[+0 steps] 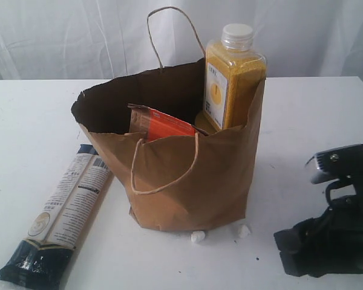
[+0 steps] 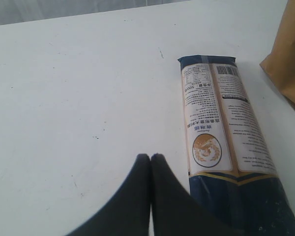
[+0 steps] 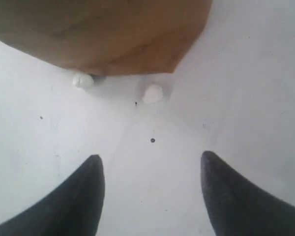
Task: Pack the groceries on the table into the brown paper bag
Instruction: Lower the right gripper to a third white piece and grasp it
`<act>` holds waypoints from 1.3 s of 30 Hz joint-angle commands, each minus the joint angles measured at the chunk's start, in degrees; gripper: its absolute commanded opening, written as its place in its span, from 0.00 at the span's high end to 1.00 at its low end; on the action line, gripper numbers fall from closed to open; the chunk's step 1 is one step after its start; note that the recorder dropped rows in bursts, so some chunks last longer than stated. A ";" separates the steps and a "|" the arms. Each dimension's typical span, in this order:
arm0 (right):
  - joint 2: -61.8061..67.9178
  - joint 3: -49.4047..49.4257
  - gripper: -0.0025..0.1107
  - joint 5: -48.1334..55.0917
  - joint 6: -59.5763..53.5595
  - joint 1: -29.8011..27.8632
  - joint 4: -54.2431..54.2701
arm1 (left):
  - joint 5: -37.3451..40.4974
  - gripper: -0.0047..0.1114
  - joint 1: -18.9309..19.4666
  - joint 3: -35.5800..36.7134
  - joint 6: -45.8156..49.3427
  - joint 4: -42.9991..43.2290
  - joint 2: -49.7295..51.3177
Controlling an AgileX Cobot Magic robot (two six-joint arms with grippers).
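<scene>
The brown paper bag [image 1: 187, 181] stands open in the middle of the table [image 1: 30, 121]. Inside it the yellow-grain bottle [image 1: 233, 78] stands upright at the right, and the brown pouch with the orange label [image 1: 166, 127] leans near the front wall. The long navy-cream packet [image 1: 63, 211] lies flat on the table left of the bag. In the left wrist view my left gripper [image 2: 150, 156] is shut and empty, just beside the packet's [image 2: 221, 128] dark end. My right gripper [image 3: 150, 160] is open over bare table, facing the bag's lower corner [image 3: 113, 44]. The right arm [image 1: 333, 229] sits low at the bag's right.
Two small white lumps [image 1: 197, 237] [image 1: 242, 229] lie on the table against the bag's front base; the right wrist view shows them too [image 3: 81, 80] [image 3: 152, 93]. A white curtain [image 1: 60, 36] hangs behind the table.
</scene>
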 commanded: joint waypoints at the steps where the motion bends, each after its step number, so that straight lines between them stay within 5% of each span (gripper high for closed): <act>1: 6.09 0.13 0.50 -3.56 -4.24 -0.61 2.62 | 0.12 0.96 0.13 0.21 0.00 -0.45 -0.27; 15: 9.45 0.13 0.50 -7.83 -3.15 -0.61 2.62 | 0.12 0.96 0.13 0.21 0.00 -0.45 -0.27; 39: 34.58 -10.27 0.46 -13.40 -7.05 4.05 2.62 | 0.12 0.96 0.13 0.21 0.00 -0.45 -0.27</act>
